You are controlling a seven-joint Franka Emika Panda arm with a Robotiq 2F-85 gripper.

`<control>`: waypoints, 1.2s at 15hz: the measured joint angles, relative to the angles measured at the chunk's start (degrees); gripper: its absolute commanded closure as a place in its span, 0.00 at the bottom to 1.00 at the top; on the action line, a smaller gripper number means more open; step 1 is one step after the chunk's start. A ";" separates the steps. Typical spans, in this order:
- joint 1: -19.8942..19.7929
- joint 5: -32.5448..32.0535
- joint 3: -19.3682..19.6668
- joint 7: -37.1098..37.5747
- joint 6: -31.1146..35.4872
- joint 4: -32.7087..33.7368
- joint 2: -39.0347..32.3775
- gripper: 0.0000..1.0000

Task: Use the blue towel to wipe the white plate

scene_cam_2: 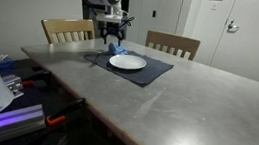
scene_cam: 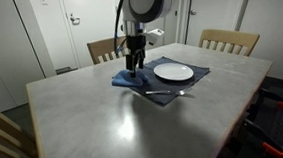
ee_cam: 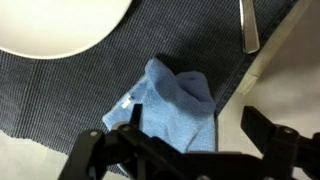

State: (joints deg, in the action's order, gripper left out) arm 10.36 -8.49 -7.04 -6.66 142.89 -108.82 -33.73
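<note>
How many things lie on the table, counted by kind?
white plate: 1
blue towel: 1
dark placemat: 1
metal utensil: 1
Total: 4
</note>
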 measured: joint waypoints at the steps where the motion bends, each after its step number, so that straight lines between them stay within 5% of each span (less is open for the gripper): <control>1: 0.20 0.00 0.14 0.51 0.00 0.15 -0.03 0.00; 18: 1.60 -2.33 1.45 2.71 -1.21 1.48 -2.17 0.00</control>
State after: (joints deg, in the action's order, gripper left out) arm 11.96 -10.82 -5.59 -3.95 141.68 -107.35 -35.90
